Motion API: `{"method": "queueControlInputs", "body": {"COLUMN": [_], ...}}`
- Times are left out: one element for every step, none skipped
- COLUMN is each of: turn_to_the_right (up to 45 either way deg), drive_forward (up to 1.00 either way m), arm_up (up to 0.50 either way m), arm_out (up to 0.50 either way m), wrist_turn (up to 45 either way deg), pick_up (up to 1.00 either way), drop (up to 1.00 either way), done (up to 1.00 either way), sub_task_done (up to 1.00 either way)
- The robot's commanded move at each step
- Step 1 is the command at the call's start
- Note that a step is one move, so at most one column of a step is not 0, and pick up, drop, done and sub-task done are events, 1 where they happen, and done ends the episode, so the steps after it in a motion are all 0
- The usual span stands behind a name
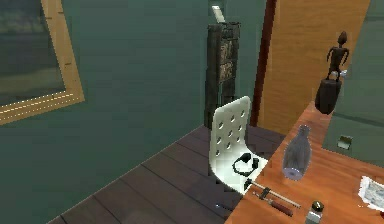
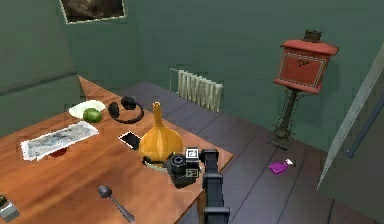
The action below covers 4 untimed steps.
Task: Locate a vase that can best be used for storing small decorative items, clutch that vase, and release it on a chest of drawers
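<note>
Since the orange vase (image 2: 157,135) stands on the table (image 2: 60,178) with the gripper (image 2: 174,166) at its five o'clock, low by its wide base, the step in hand looks like the grasp. The state of the grip cannot be told, nor whether the gripper holds anything. I judge the grip should take the vase low on its broad body, not on the thin neck. The lift should then go straight up before the base turns, or the tall neck may tip. A phone (image 2: 130,140) lies just beside the vase at nine o'clock, so a sideways drag risks knocking it. Headphones (image 2: 127,109) sit at eleven, a green fruit (image 2: 92,114) at ten, and a spoon (image 2: 110,198) at seven. Finding a chest of drawers comes afterwards.
</note>
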Motion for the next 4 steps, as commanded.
{"method": "queueControlInputs", "body": {"turn_to_the_right": [0.0, 0.0, 0.0, 0.0], "drive_forward": [0.00, 0.00, 0.00, 0.00], "arm_up": [0.10, 0.14, 0.00, 0.00], "arm_out": [0.00, 0.00, 0.00, 0.00], "wrist_turn": [0.0, 0.0, -45.0, -45.0], "pick_up": [0.00, 0.00, 0.00, 0.00], "drop": [0.00, 0.00, 0.00, 0.00], "done": [0.00, 0.00, 0.00, 0.00], "sub_task_done": [0.00, 0.00, 0.00, 0.00]}}
